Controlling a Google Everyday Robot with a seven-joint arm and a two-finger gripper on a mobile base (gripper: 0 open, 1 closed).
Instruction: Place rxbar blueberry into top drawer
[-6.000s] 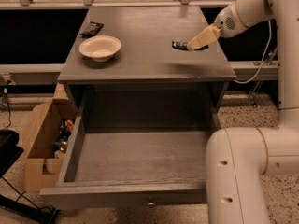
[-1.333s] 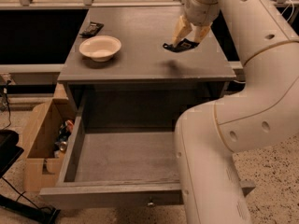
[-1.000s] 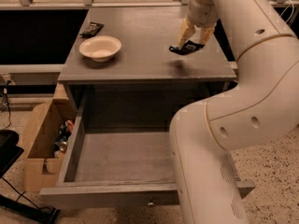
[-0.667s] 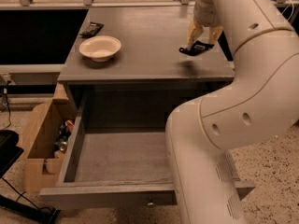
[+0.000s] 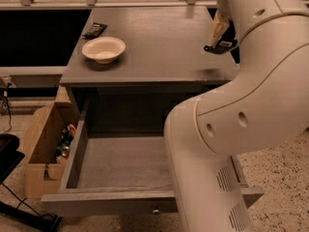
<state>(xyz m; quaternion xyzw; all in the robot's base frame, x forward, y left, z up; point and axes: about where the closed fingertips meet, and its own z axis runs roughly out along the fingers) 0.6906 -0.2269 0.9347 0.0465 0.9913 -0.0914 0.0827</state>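
The rxbar blueberry (image 5: 219,46), a small dark bar with a pale label, hangs in the air above the right edge of the grey tabletop (image 5: 159,42). My gripper (image 5: 218,36) is shut on it from above, its tan fingers (image 5: 217,28) pointing down. Below, the top drawer (image 5: 123,161) is pulled wide open, and the part of its inside that shows is bare; a small round knob (image 5: 155,210) sits on its front panel. My white arm covers the drawer's right part.
A cream bowl (image 5: 103,49) sits at the left of the tabletop, with a dark wrapper (image 5: 94,30) behind it. A cardboard box (image 5: 48,144) of items stands on the floor left of the drawer. My arm (image 5: 241,129) fills the right side.
My gripper has carried the bar to the right, from over the tabletop's right part to its right edge. Earlier the bar lay on the table.
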